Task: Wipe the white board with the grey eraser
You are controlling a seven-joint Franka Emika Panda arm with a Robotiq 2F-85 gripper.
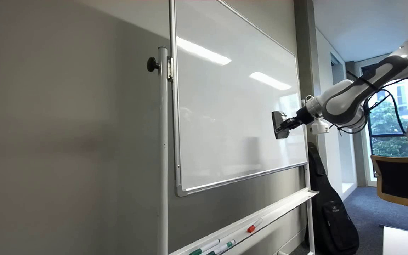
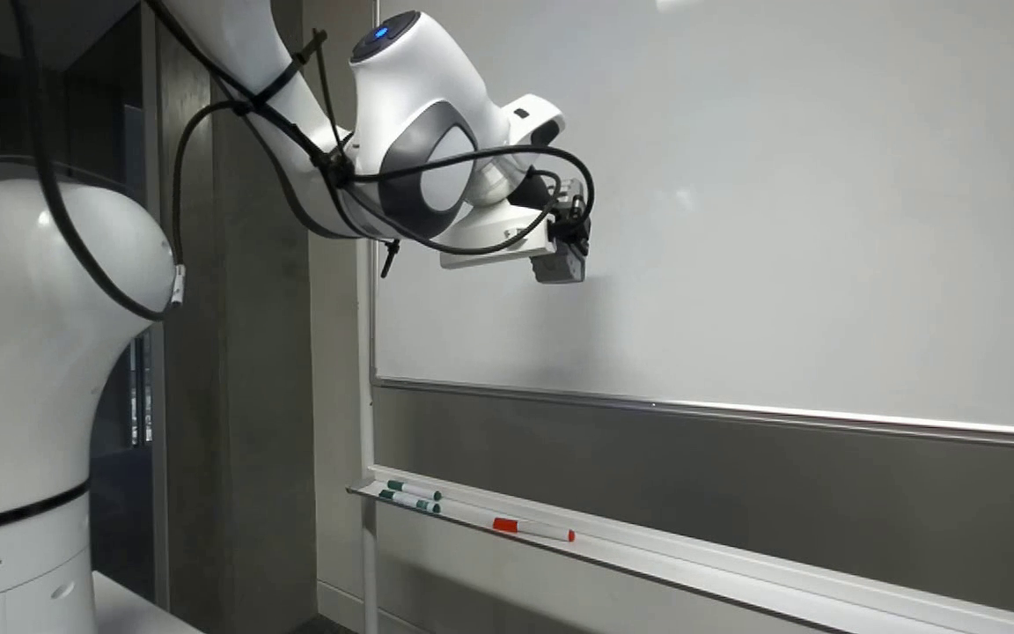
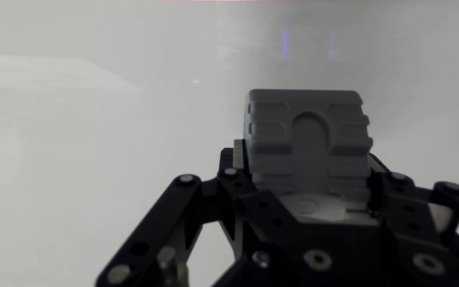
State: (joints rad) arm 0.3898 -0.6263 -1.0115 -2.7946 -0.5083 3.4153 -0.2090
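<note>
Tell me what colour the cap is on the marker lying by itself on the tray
The marker cap is red; it shows best in an exterior view.

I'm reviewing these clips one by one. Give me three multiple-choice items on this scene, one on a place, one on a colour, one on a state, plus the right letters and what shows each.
1. Where do the green-and-white markers lie?
A. On the floor
B. On the office chair
C. On the tray below the white board

2. What colour is the cap of the lone marker lying apart from them?
A. Red
B. Blue
C. Black

3. How does the gripper stand?
A. Open, holding nothing
B. Shut on the grey eraser
C. Shut on a marker

1 C: both exterior views show them on the tray.
2 A: its red cap shows in both exterior views.
3 B: the wrist view shows the eraser between the jaws.
</note>
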